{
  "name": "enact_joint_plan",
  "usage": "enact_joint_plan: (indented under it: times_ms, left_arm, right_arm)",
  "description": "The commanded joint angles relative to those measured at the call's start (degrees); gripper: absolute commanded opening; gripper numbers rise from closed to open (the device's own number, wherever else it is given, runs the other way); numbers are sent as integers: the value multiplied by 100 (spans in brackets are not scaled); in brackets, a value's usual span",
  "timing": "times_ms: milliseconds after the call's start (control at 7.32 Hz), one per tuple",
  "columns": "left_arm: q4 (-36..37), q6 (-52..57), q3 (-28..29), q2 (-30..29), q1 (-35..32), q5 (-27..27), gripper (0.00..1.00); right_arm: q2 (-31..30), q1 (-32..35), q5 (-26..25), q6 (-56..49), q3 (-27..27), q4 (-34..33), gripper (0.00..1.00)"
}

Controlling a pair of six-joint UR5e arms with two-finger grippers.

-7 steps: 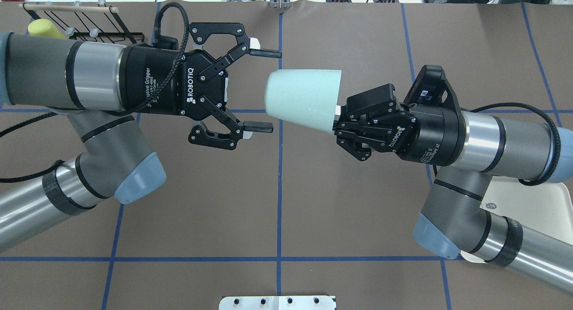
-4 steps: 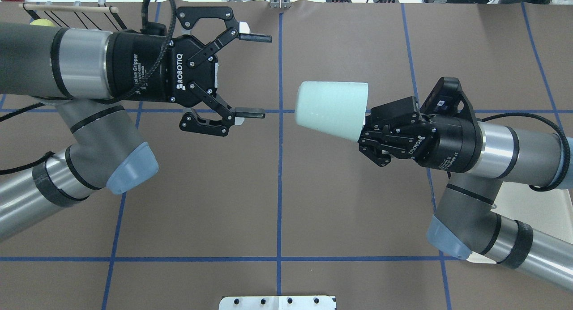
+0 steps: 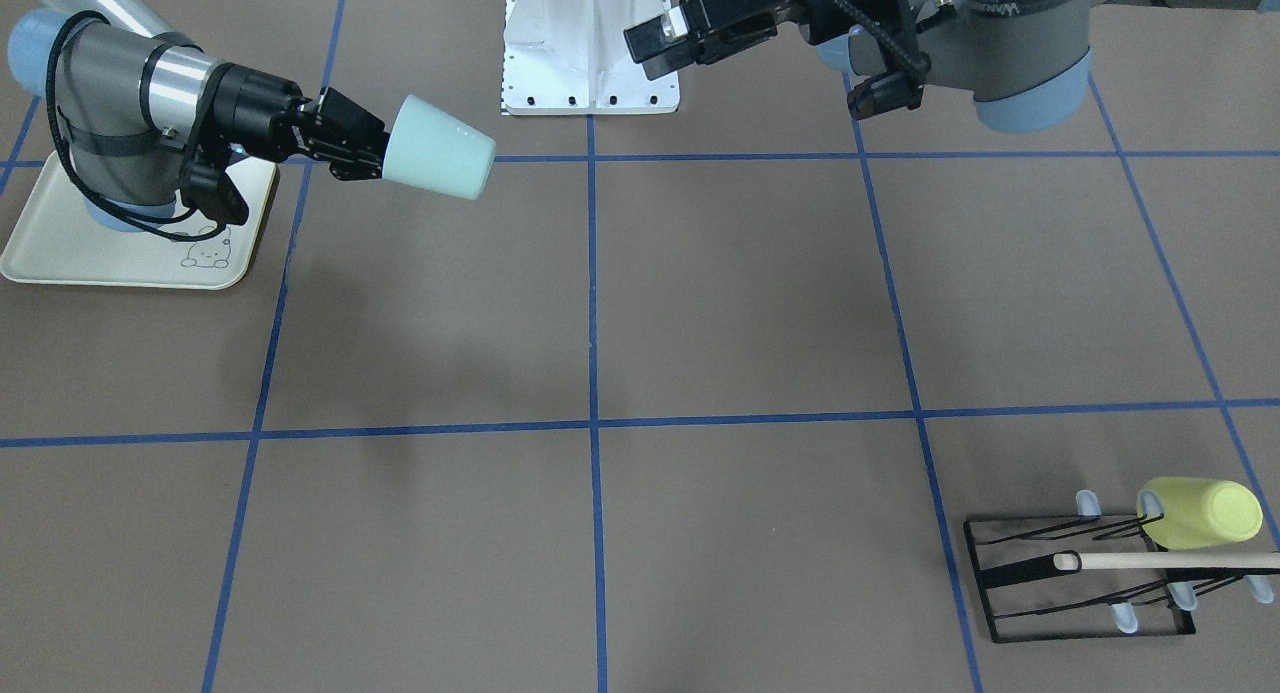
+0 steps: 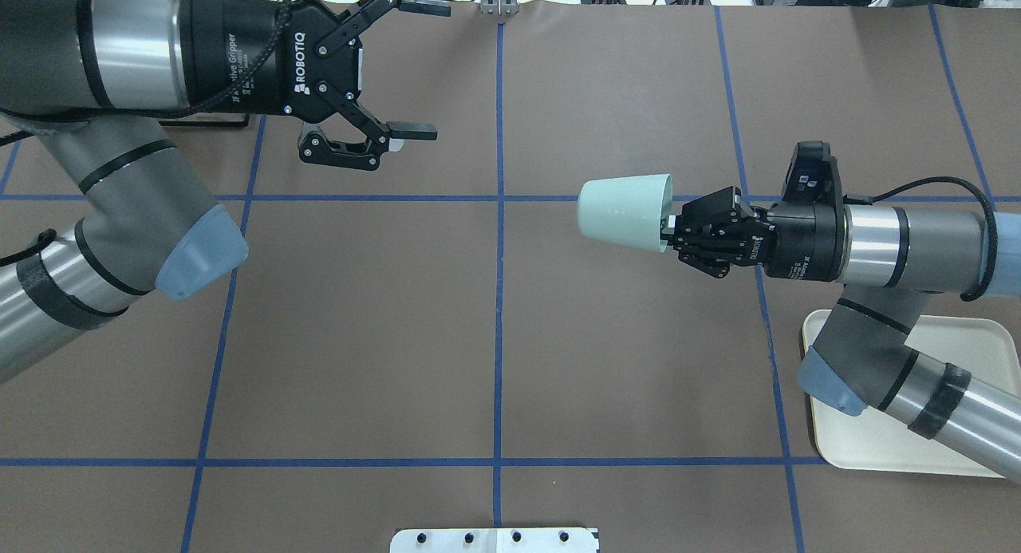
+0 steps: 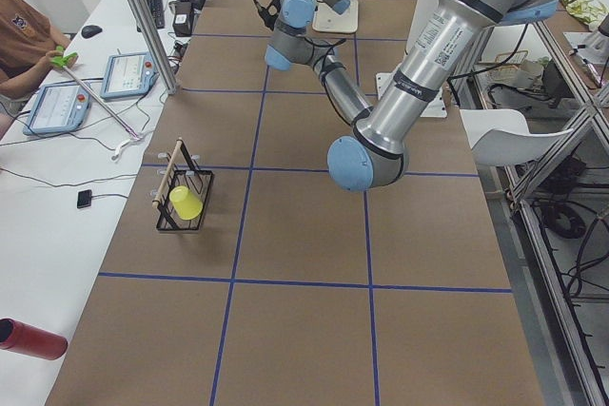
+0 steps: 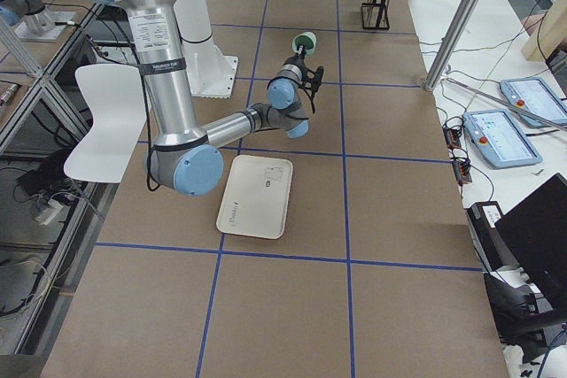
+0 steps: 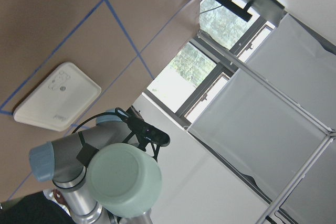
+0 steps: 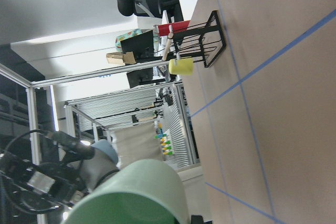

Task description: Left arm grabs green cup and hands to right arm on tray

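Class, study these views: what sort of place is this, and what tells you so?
Most likely a robotics research lab: the left arm and right arm reach over a table marked with a blue tape grid, and teach pendants lie on a side desk.

- The overhead camera sits behind the robot, above its shoulders, looking forward and down on the table (image 4: 359, 337). The left arm (image 4: 120, 210) comes in from its left edge, the right arm (image 4: 909, 242) from its right.
- The front camera stands across the table facing the robot and looks steeply down, so the sides are swapped: the tray (image 3: 100, 263) lies at its left, but at the overhead's right.
- The side cameras sit high at the table's two ends, far back, looking along it. Both take in the rack (image 5: 169, 173) and the yellow-green cup (image 5: 185, 203).
- The left wrist camera looks across at the base of the green cup (image 7: 123, 179), with the tray beyond.
- The right wrist camera peers over that cup, very close, towards the rack.
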Motion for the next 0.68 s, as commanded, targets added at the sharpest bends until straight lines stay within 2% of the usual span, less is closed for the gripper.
enact_joint_plan:
  times_ms: [0,137,273,410,547]
  left_arm:
    - [895,689,-46,-16,-28,-19,100]
    - [1099,892,-38,-16,-36,-124,100]
    - [1258,1042,-38,-16,-36,-169,100]
    - [1407,1044,-46,-51,-28,-169,100]
    - [1513,1052,-46,-60,-19,-265,100]
  right_arm:
    - [164,1268,2288,-1090,-182,-1629,0]
    - [270,1990,3321,-1793,-95,-2606,0]
    - [236,2319,3635,-2000,-94,-2824,0]
    - [114,2444,3647,-2002,-94,-3027,0]
    - [17,2576,3621,-2019,-77,-3533,0]
